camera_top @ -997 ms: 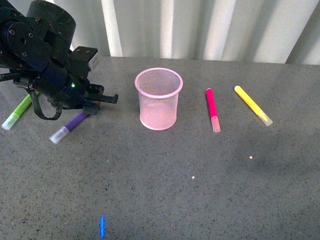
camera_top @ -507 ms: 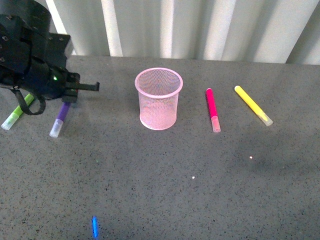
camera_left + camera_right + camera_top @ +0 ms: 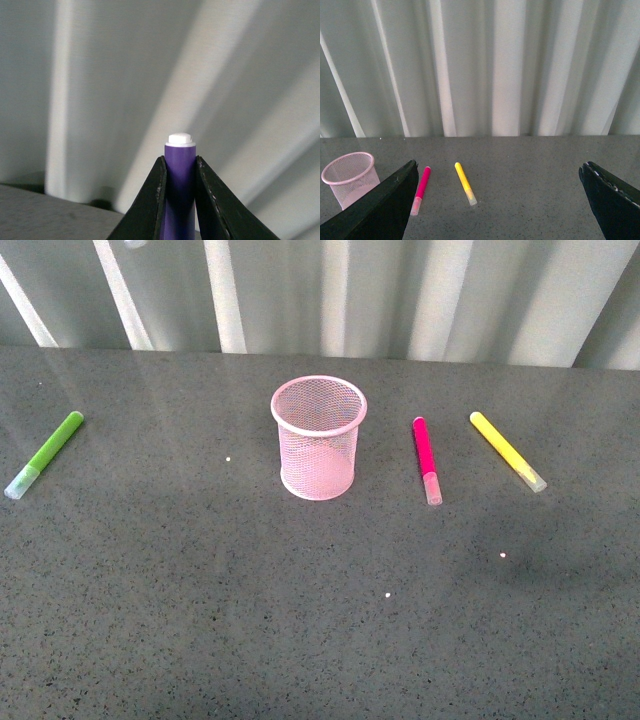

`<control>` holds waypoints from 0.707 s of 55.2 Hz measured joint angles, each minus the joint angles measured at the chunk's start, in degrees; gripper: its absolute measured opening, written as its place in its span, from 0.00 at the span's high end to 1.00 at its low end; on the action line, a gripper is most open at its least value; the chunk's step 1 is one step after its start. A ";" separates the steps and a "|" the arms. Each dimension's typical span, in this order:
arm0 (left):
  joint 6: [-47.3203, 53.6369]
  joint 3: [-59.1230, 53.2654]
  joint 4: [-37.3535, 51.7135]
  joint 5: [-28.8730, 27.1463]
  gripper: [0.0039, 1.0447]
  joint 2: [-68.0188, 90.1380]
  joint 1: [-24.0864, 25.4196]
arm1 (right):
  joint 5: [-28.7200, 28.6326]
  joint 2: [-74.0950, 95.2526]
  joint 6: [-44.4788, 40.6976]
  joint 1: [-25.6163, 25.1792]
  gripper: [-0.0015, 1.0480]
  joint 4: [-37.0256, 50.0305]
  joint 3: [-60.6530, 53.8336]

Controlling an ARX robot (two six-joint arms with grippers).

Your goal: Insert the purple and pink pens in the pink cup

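Observation:
The pink cup [image 3: 318,436] stands upright in the middle of the table; it also shows in the right wrist view [image 3: 350,176]. The pink pen [image 3: 427,459] lies just right of it and also shows in the right wrist view [image 3: 420,190]. My left gripper [image 3: 179,167] is shut on the purple pen [image 3: 179,190], whose white end sticks out past the fingers, held up facing the curtain. It is out of the front view. My right gripper [image 3: 497,175] is open and empty, above the table to the right of the pens.
A lime-green marker [image 3: 45,453] lies at the far left. A yellow marker [image 3: 507,451] lies right of the pink pen, also in the right wrist view [image 3: 465,183]. A white pleated curtain [image 3: 400,295] backs the table.
My left arm has lifted the purple pen off the table and moved up and left out of the front view. The cup and the other markers have not moved.

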 joint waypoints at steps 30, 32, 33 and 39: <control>-6.27 -2.62 15.96 -2.86 0.88 11.63 -12.52 | 0.02 0.00 0.00 0.00 0.07 0.00 0.00; -6.38 -2.62 16.11 -2.93 0.88 12.52 -12.55 | 0.00 0.00 0.00 0.00 0.07 0.00 0.00; -6.49 -2.62 16.13 -2.95 0.88 12.98 -12.55 | 0.00 0.00 0.00 0.00 0.07 0.00 0.00; -6.75 -2.62 16.48 -2.86 0.88 15.08 -12.68 | 0.02 0.00 0.00 0.00 0.07 0.00 0.00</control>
